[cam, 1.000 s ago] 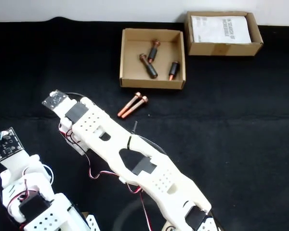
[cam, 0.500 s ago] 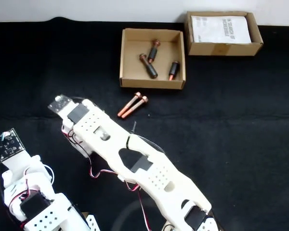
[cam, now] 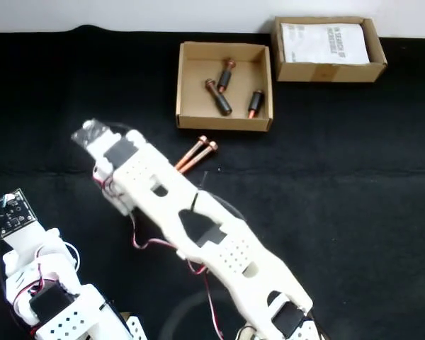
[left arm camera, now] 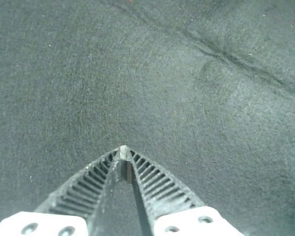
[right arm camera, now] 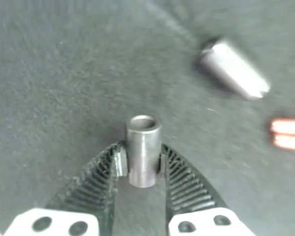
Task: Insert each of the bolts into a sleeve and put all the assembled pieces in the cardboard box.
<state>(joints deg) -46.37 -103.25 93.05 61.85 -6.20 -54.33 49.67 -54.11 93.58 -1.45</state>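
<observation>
- The right gripper (right arm camera: 140,156) is clamped on a sleeve (right arm camera: 143,140), holding it upright with the open bore facing the wrist camera. I judge this is so that a bolt can be fed in from above.
- A second sleeve (right arm camera: 234,74) lies on its side on the tabletop (right arm camera: 64,73), near the ends of the two loose bolts (right arm camera: 288,133) (these parts are not yet mated).
- From above, the bolts (cam: 196,154) lie side by side and touching, just in front of the cardboard box (cam: 223,123). The box already holds three assembled pieces (cam: 218,97), so two pairs look left to do.
- The right arm (cam: 198,219) stretches diagonally across the tabletop from the near edge, with its wrist low and near the bolts.
- The left arm (cam: 35,276) sits folded at the near corner. The left gripper (left arm camera: 123,156) has its fingers together on nothing, over bare black cloth.
</observation>
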